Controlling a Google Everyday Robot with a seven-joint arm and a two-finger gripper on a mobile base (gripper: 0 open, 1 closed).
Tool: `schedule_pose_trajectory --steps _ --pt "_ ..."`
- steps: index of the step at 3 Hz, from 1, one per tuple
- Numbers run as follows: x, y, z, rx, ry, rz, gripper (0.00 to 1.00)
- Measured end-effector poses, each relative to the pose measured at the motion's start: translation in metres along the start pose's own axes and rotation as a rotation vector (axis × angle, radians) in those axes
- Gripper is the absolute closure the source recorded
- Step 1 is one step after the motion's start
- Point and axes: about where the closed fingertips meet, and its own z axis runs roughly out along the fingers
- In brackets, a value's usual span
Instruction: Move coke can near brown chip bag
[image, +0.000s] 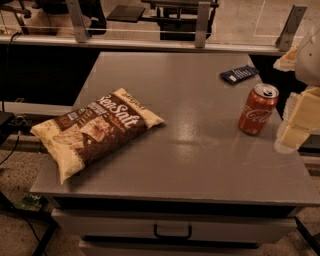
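Note:
The red coke can (258, 110) stands upright on the right side of the grey table (200, 155). The brown chip bag (95, 131), cream and dark brown with "Sea Salt" lettering, lies flat at the table's left front, far from the can. My gripper (295, 127) is at the right edge of the view, just right of the can and apart from it, with pale blocky fingers (301, 114) showing. It holds nothing that I can see.
A flat dark blue packet (239, 74) lies at the table's back right, behind the can. A drawer with a handle (172, 232) is under the table front. A metal railing (150, 40) runs behind the table.

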Motion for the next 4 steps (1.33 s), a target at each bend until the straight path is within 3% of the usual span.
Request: schedule_pose_trajectory --steps 2,4 --pt "-0.003 -0.014 0.008 -0.009 -0.012 0.01 0.0" --pt "0.005 -0.065 0.045 -0.034 -0.092 0.091 0.0"
